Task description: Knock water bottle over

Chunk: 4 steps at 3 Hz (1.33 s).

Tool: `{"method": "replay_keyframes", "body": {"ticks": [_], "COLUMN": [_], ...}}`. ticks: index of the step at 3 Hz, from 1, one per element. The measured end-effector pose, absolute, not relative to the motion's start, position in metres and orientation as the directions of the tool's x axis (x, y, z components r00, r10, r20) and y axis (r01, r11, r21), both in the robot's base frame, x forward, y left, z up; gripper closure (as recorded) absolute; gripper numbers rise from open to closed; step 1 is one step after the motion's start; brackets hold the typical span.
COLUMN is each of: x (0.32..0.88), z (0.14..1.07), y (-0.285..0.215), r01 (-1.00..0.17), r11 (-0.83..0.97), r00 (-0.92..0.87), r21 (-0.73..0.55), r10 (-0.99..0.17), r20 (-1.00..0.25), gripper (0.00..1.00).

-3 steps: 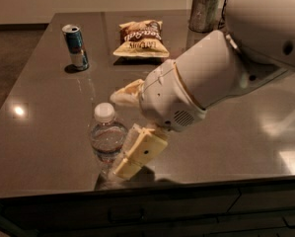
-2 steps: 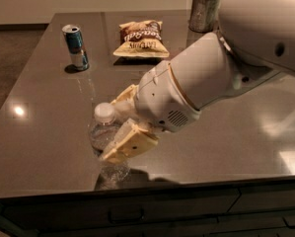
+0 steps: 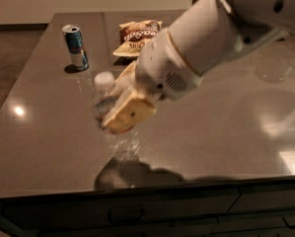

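Observation:
The water bottle [image 3: 102,94], clear with a white cap, is held in my gripper above the dark table [image 3: 226,132] near the front edge. It is blurred and leans away from upright, cap up and to the left. My gripper [image 3: 113,102] is right against its right side. One cream finger [image 3: 129,113] is in front of the bottle's lower body and the other [image 3: 123,79] is behind it near the cap. The fingers clamp the bottle. The big white arm reaches in from the upper right.
A blue-and-silver slim can [image 3: 76,47] stands at the back left. A chip bag [image 3: 138,37] lies behind the arm at the back middle. The table's front edge runs just below the bottle, with drawers under it.
My gripper has closed on the bottle and lifted it. The bottle has gone from upright to leaning and blurred.

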<state>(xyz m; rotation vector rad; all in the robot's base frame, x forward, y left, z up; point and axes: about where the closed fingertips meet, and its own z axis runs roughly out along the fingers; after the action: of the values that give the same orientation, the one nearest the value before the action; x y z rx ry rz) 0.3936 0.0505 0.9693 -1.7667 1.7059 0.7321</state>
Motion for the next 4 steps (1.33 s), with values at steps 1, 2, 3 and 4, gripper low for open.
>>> {"method": "replay_keyframes", "body": {"ticks": [1,2,3,4], "x": [0.427,0.454,0.477,0.505], "z": [0.981,0.979,0.959,0.933], "y": [0.040,0.026,0.008,-0.011], "r01": [-0.999,-0.996,-0.994,-0.992], "r11": [0.032,0.091,0.095,0.060], "r00": [-0.012,-0.077,-0.078,-0.047], "r21": [-0.022,-0.008,-0.045,-0.112], "r10": [-0.781,-0.881,-0.954,-0.993], "r20": [-0.624,-0.466,-0.290,-0.113], "gripper": [1.00,1.00,1.00,1.00]}}
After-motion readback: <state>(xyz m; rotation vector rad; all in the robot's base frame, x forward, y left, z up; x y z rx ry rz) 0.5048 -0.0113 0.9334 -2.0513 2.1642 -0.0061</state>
